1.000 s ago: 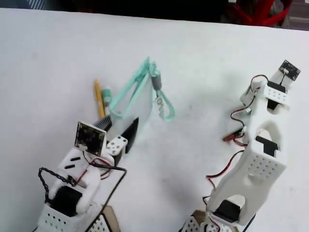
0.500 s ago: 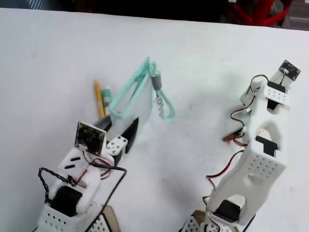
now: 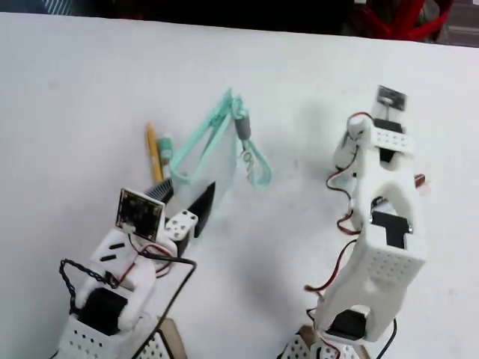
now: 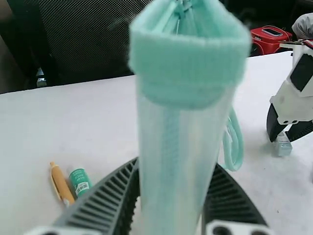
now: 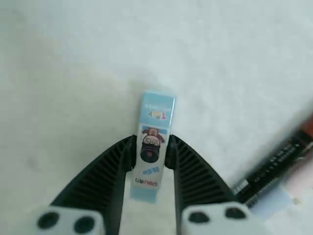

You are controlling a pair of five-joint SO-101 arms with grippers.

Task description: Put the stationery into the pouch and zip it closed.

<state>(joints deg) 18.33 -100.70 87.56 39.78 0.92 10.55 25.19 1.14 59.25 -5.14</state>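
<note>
Mint pouch (image 3: 206, 152) in left claw (image 3: 183, 194), yellow pencil (image 3: 153, 153) beside.

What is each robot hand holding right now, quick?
Left gripper: closed, holding the pouch.
Right gripper: closed, holding the eraser.

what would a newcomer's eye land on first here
The mint-green translucent zip pouch stands out, held upright in the left gripper near the middle of the white table. Next is the small pale-blue eraser with a cartoon label, clamped in the right gripper at the table's right side. A yellow pencil and a small green tube lie side by side next to the pouch.
</note>
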